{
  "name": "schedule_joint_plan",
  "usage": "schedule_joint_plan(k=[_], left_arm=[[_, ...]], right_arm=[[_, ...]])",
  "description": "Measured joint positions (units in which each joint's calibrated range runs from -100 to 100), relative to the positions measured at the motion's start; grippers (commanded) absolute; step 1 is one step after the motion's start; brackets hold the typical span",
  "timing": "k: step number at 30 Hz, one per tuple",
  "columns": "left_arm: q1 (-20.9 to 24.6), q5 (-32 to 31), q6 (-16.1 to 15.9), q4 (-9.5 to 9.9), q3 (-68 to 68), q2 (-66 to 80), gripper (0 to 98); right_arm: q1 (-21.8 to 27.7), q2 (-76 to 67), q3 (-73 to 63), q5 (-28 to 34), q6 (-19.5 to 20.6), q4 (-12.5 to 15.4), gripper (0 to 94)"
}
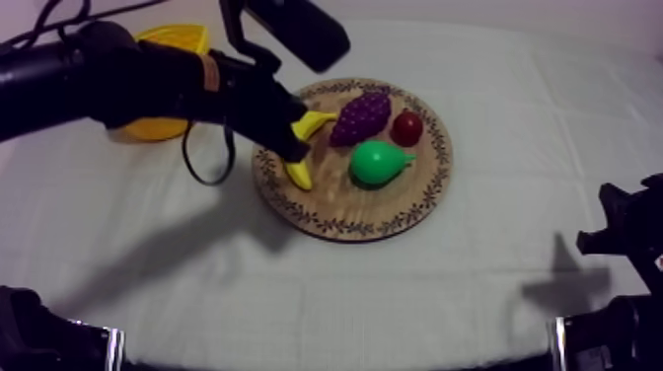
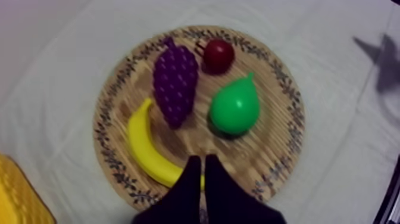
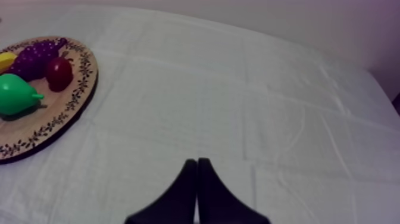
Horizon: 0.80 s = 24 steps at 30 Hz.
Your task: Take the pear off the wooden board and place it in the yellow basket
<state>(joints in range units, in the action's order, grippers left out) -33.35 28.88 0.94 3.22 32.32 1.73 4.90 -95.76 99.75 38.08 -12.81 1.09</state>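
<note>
The pear [image 2: 235, 107] lies on the wooden board [image 2: 287, 95] near its middle, with its narrow end nearest the small red fruit [image 2: 218, 55]. The bunch of grapes [image 2: 174, 80] is just beside it, and the banana [image 2: 146, 146] lies by the board's rim beyond the grapes. The left pincer [image 2: 200, 162] hangs over that rim at the banana's end, clenched on nothing, fingers together as a wedge. The step in hand looks to be the reach: move across the board until above the pear, release wide, then descend astride its fat belly, not the tapering neck, clear of the grapes. The top view gives the yellow basket [image 1: 178, 39] off the board behind the left arm, hence the carry direction; the left wrist view gives the gaps between fruits. The right pincer [image 3: 197, 162] is clenched, empty, over bare desk [image 3: 238, 89], well apart from the board.
</note>
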Motion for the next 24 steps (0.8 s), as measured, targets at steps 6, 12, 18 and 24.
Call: schedule_joint_plan(k=[6,12,18,24], left_arm=[[-0.92,-3.69,1.60,1.51,4.26,0.66,50.8],[-0.90,-5.72,3.60,3.32,6.03,1.19,84.0],[-0.90,-5.65,3.19,2.74,4.40,0.08,89.3],[-0.94,-1.96,0.21,0.30,-0.67,-4.37,89.7]], right_arm=[[0.00,0.00,0.00,0.05,-0.03,0.00,0.3],[0.00,0.00,0.00,-0.02,-0.03,0.00,0.3],[0.00,0.00,0.00,-0.02,-0.03,0.00,0.3],[0.00,0.00,0.00,-0.02,-0.03,0.00,0.3]])
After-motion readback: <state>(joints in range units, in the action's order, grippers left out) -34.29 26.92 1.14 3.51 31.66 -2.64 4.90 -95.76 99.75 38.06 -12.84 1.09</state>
